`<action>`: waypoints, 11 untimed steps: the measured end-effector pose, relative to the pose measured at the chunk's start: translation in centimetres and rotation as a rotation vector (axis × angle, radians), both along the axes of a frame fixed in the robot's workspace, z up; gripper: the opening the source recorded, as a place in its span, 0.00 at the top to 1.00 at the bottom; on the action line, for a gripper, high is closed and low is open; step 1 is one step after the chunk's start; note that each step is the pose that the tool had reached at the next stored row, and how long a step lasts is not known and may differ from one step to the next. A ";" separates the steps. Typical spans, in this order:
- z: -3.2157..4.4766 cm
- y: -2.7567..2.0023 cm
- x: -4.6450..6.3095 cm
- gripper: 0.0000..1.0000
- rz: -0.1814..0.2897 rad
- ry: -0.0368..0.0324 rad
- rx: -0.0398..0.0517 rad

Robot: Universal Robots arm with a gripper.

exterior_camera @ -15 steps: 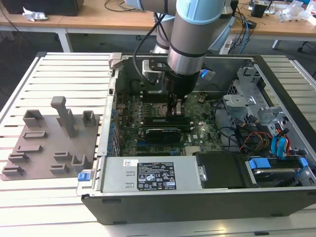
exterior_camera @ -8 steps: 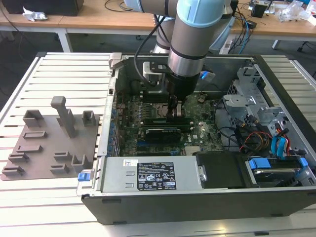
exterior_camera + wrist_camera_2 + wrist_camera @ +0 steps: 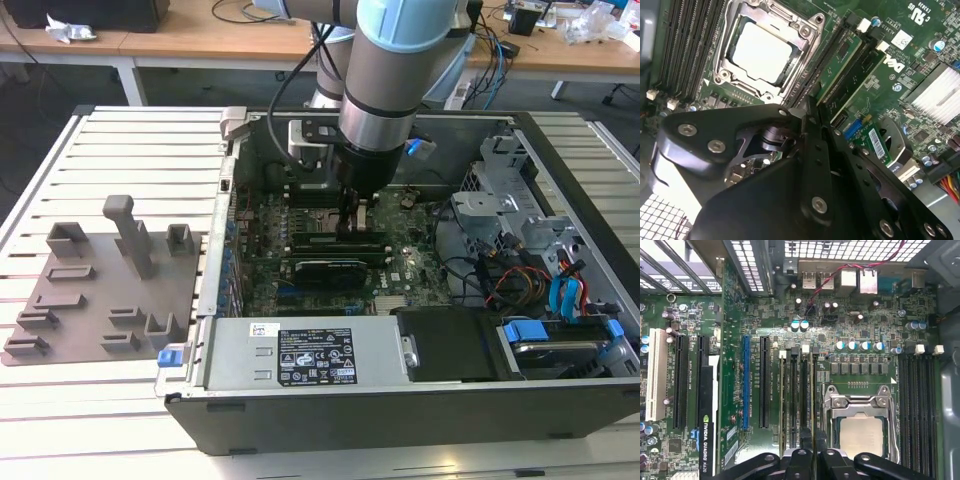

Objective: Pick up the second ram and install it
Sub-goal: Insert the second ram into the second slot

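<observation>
Second ram [image 3: 813, 390] stands on edge in the memory slot just beside the CPU socket [image 3: 860, 432], deep inside the open computer case [image 3: 400, 410], on the green motherboard [image 3: 865, 325]. From the exterior view I see the arm reaching straight down into the case over that spot.

In the first wrist view the gripper [image 3: 813, 437] has its two fingers drawn nearly together, one on each face of the module's top edge. I read that as a pinch on it, though the contact itself is hard to make out from here.

Its long axis runs parallel to the slots and to the near side of the socket. One end points toward the rear port cluster [image 3: 860, 280], the other extends past the fingers toward the front of the case. The contact edge faces down to the board.

To seat it well, I judge the push should go straight down with the module kept upright. Pressure should be shared along its length so neither end rides high. I would watch the white latch [image 3: 805, 349] at the far end for closing. I cannot confirm the notch alignment from these views
</observation>
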State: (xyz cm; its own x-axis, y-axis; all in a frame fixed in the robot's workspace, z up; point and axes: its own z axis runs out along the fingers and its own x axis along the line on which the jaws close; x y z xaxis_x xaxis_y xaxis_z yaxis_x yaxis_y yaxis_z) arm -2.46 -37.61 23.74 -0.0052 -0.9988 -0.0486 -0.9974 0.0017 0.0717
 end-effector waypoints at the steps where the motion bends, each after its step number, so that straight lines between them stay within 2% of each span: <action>1: -0.03 -0.01 0.0 0.87 -0.003 0.0001 -0.0007; 4: -0.09 -0.08 0.0 0.87 -0.010 0.0000 -0.0016; 7: -0.10 -0.43 0.0 0.87 -0.011 -0.0001 -0.0031; 10: -0.13 -0.44 0.0 0.87 -0.012 0.0000 -0.0144; 11: -0.14 -0.44 0.0 0.87 -0.012 0.0001 -0.0149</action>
State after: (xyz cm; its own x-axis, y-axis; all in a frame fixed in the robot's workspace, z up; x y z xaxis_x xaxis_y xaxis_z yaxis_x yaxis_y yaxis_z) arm -2.44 -38.06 23.60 -0.0174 -0.9993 -0.0337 -0.9973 0.0149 0.0716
